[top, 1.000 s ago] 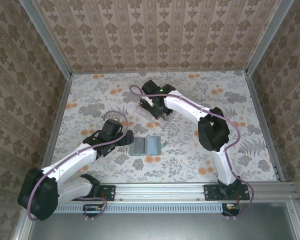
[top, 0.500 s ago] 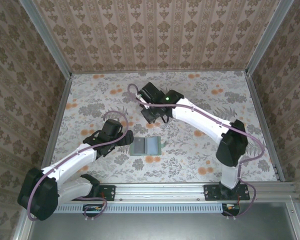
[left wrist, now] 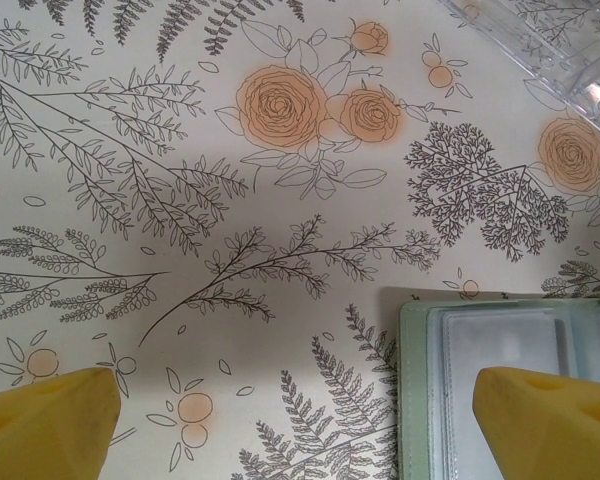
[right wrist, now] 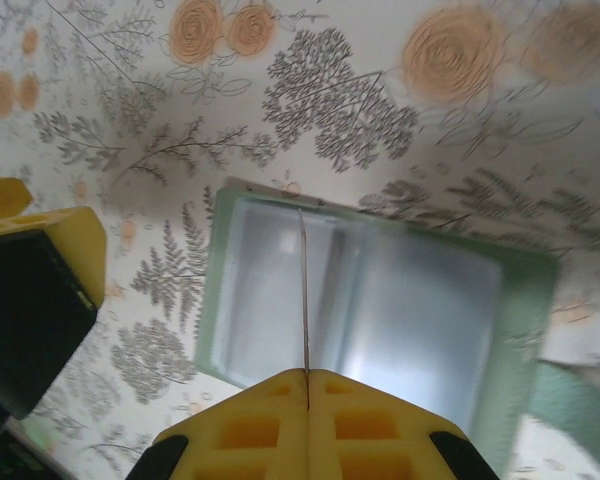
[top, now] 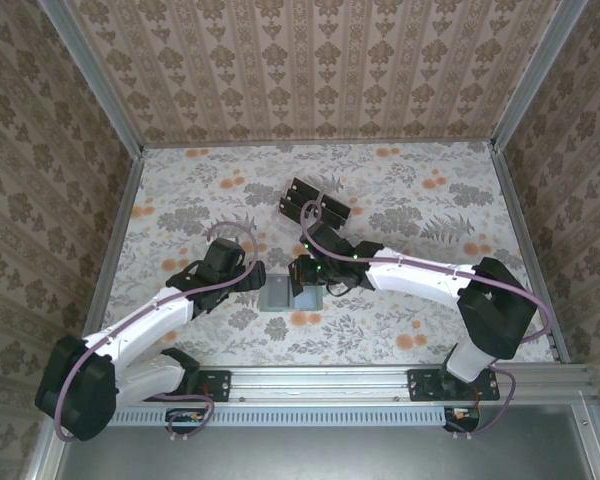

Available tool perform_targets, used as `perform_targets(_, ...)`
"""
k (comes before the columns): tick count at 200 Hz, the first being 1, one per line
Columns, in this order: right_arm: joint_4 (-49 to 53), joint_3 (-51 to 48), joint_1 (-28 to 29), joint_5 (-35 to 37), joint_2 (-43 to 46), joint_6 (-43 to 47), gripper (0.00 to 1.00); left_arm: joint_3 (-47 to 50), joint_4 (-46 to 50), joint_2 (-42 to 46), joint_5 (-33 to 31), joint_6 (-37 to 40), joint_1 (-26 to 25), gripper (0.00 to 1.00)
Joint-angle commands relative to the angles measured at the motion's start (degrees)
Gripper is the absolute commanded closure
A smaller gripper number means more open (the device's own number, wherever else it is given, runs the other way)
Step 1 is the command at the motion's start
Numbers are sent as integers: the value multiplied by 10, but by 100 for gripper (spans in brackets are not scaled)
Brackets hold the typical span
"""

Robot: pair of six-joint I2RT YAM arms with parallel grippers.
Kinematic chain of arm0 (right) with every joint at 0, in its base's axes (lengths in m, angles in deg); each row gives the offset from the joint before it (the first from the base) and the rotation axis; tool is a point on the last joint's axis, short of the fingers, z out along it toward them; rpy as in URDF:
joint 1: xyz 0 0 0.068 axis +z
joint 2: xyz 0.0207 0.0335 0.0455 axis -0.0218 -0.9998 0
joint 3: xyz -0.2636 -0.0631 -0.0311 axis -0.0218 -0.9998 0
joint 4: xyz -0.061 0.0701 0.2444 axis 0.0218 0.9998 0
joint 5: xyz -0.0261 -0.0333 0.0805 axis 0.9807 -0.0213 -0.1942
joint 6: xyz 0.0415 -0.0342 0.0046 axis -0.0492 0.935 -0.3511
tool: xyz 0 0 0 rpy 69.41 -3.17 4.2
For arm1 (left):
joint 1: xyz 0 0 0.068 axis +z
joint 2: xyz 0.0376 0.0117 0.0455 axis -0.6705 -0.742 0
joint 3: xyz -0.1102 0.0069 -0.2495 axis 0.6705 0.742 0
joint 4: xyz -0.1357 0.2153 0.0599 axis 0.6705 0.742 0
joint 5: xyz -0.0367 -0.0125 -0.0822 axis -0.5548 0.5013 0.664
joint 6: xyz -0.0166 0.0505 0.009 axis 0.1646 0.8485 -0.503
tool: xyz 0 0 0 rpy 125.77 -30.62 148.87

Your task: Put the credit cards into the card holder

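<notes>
Floral tabletop (right wrist: 330, 100), right fingers (right wrist: 260, 430) pinch credit card (right wrist: 305, 300) over card holder (right wrist: 525, 300)

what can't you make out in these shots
Face of the card: right wrist view, edge-on, a thin line in the shut right hand.
Whether card touches wallet: same view, gap cannot be judged.
Right part of wallet: top view, under right hand.
Far side of wallet: left wrist view, cut off by right and bottom edges.
The rack: left wrist view, cut off at top right; top view, too small to count its contents.
</notes>
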Motion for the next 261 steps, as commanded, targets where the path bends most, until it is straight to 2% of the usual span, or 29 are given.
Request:
perform_targets(1,-90,-31,11,24,21,-96,100,6,0,-8,-11,19,3,0)
perform_targets(117,-119,-106,7,44,4,-98,100,1,-6,-26,-6,35,-11,0)
perform_targets(208,-133,-126,-4,32,-2,-88,100,5,-46,-57,-4,45,-72,0)
perform_targets(261,-136,-127,-4,30,-4,-90,100,8,-69,-97,-11,45,-86,0)
